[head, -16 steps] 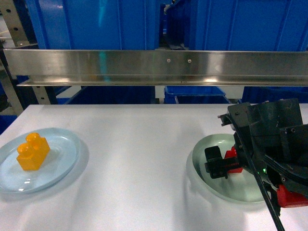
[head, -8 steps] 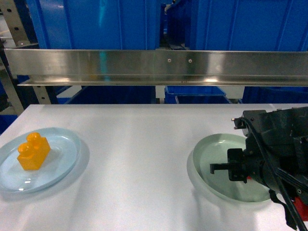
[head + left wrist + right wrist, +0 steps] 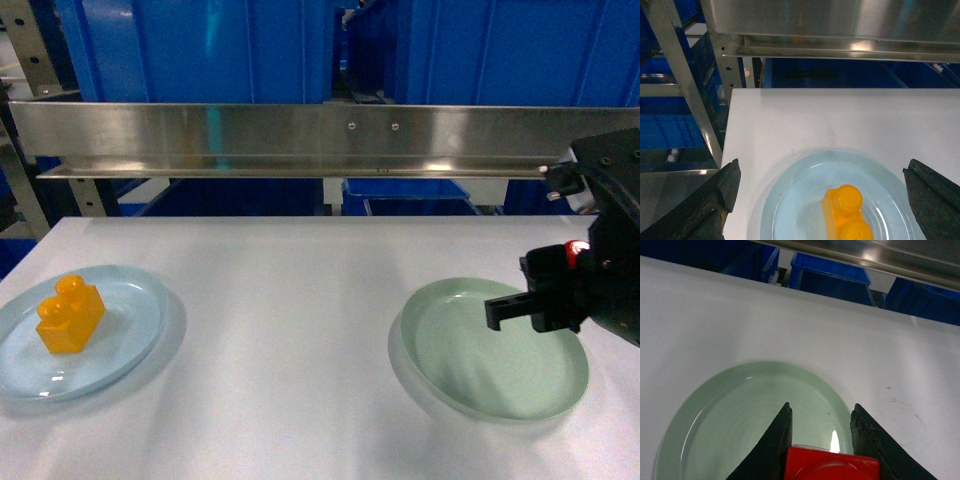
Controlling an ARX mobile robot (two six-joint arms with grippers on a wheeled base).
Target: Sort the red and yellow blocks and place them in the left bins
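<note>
Red block (image 3: 832, 466) pinched tight between the right gripper (image 3: 821, 432) fingers, lifted above the green plate (image 3: 480, 360), ready for a blue bin (image 3: 200, 45) at 12 o'clock. Yellow block (image 3: 70, 315) waiting on the blue plate (image 3: 130, 330) at 9 o'clock, beyond the spread-wide left gripper (image 3: 825, 197) fingers.

You have a white table (image 3: 290, 330) in front of you. Two round plates lie directly on it, well apart. The pale blue plate (image 3: 130, 335) sits near the left edge and carries the yellow block (image 3: 70, 315). The pale green plate (image 3: 470, 365) sits toward the right side. Look at the right wrist view and you see a few faint marks on the tabletop just beside that plate.
</note>
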